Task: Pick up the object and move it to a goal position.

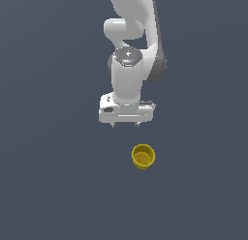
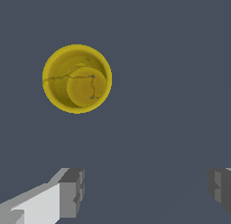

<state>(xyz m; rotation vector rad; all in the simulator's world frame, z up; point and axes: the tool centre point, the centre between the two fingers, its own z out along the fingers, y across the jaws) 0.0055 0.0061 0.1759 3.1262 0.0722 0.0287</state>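
Exterior view: the white gripper (image 1: 126,124) hangs above the dark grey surface (image 1: 48,186), nothing held; the yellow cup (image 1: 143,156) stands upright on that surface, apart from the fingertips and a bit toward the exterior view's right of them. Task barely begun as I judge it: no grasp, no lift, and no goal marker shows, so approach, closing, pick-up and transfer are all left. Surface is flat, plain, uniform, nothing else on it; no walls or room features show. Wrist view: cup (image 2: 77,78) seen from above, hollow inside visible, thin rim, lying outside the gap between the two fingers (image 2: 72,191). Jaws spread wide, empty. Same bare grey floor all round.
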